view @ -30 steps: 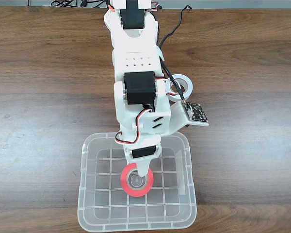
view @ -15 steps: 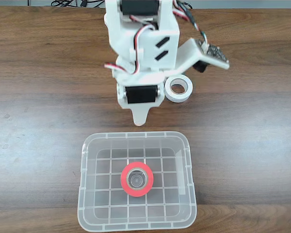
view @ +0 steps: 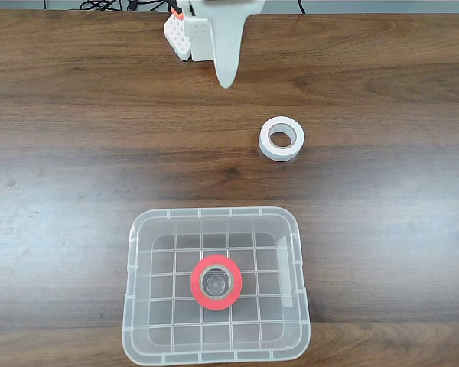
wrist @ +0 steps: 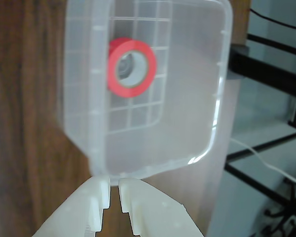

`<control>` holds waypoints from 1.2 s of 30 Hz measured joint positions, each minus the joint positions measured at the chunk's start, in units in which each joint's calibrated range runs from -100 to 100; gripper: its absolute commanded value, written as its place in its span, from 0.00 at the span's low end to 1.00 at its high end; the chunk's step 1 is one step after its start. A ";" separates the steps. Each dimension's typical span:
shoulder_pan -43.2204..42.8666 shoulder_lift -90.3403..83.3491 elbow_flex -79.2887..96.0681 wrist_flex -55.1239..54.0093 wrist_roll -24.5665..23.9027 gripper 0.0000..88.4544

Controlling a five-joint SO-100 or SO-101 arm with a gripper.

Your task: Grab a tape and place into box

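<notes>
Inside the clear box (view: 134, 306), the red-orange tape (view: 216, 282) lies flat on the grid floor, near centre. Gripper (wrist: 113, 190) sits at the wooden table's (view: 61, 153) far edge, jaws nearly pressed together, holding nothing. White tape roll (view: 281, 139) rests on the table, well apart from the box.

Box (view: 216, 284) is open on top, only the red tape (view: 216, 282) lying flat mid-floor, bare grid around it. White tape roll (view: 281, 139) is the sole obstacle on the table (view: 69, 153), between gripper (view: 226, 79) and box, offset right in the fixed view.
</notes>
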 measured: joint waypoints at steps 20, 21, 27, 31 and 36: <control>-0.23 -57.26 90.43 -31.78 0.05 0.02; -0.23 -60.03 94.86 -32.63 0.05 0.02; -0.23 -75.09 112.45 -34.15 0.05 0.01; 1.50 -82.80 120.67 -34.15 0.05 0.01; 3.16 -85.14 123.56 -34.15 0.05 0.01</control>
